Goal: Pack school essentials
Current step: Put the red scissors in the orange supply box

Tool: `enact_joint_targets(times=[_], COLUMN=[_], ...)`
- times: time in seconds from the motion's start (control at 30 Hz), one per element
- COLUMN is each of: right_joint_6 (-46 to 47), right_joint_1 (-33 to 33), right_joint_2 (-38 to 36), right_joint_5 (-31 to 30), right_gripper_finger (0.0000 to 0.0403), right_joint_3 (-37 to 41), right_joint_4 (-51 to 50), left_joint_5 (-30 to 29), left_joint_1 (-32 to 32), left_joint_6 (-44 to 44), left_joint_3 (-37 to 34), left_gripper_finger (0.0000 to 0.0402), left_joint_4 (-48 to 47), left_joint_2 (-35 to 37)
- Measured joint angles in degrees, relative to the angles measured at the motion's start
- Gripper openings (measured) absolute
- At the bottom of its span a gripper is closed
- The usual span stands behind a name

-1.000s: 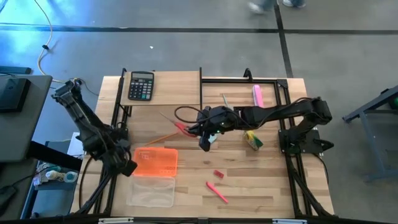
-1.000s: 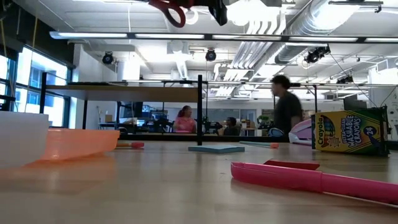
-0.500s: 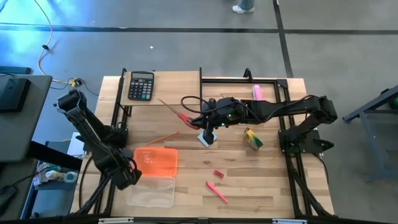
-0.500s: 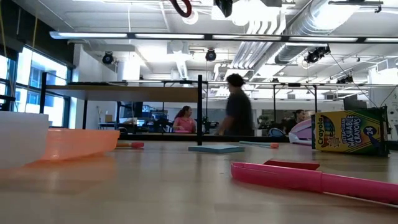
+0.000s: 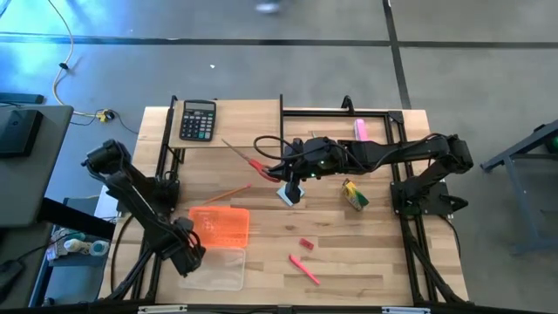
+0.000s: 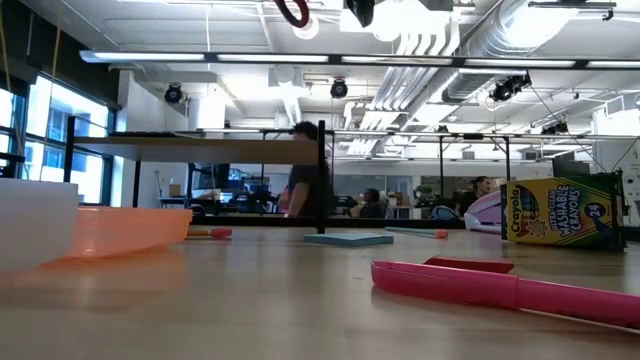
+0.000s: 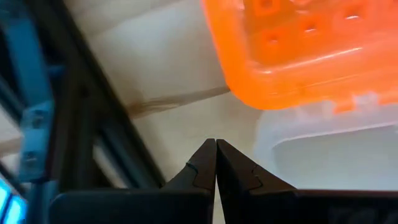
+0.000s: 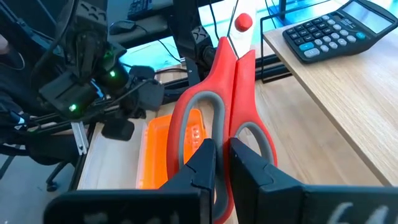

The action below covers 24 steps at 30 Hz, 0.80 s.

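Note:
My right gripper hangs above the table's middle, shut on the red-handled scissors; the low view shows only one red loop at its top edge. My left gripper, shut and pointing down, stands just off the left side of the clear case, near where its open orange lid joins it. On the wood lie a light-blue notepad, a pencil, a red eraser, a red pen and a yellow-green crayon box. My right gripper pinches the scissors between its two fingers where the two handle loops meet. The fingers come from the table's right, slanting a little down, and lie along the scissors. The scissors are lifted clear, blades pointing away toward the table's far left.
A black calculator lies at the far left and a pink bar at the far right. A black frame rail runs along the back and both sides of the table. A dark cable loops by the right gripper.
My left gripper has come down and toward the table's near edge, from beside the orange lid to beside the clear case, staying shut. My right gripper rose a little with the scissors at first, then kept still. A person has walked across the room behind.

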State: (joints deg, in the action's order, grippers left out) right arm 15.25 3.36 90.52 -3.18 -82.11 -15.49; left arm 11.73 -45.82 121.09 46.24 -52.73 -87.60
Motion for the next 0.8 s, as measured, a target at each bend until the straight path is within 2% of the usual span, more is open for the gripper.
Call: enact_joint_targets(times=[0.33, 0.6, 0.8], right_joint_6=[-0.34, -0.98, -1.22], right_joint_1=[0.00, 0.00, 0.00], right_joint_2=[0.00, 0.00, 0.00], right_joint_5=[0.44, 0.61, 0.61], right_gripper_finger=[0.0016, 0.0016, 0.0016], right_joint_3=[-0.02, -0.02, -0.02], right_joint_4=[-0.20, -0.77, -1.98], left_joint_5=[-0.92, -6.84, -8.65], left_joint_1=[5.02, 9.76, 13.08], left_joint_6=[-5.60, -9.27, -12.97], left_joint_3=[-0.07, -0.07, -0.07], left_gripper_finger=[0.0000, 0.0000, 0.0000], left_joint_4=[2.77, 8.60, 13.91], left_joint_2=[-3.49, -3.53, -3.53])
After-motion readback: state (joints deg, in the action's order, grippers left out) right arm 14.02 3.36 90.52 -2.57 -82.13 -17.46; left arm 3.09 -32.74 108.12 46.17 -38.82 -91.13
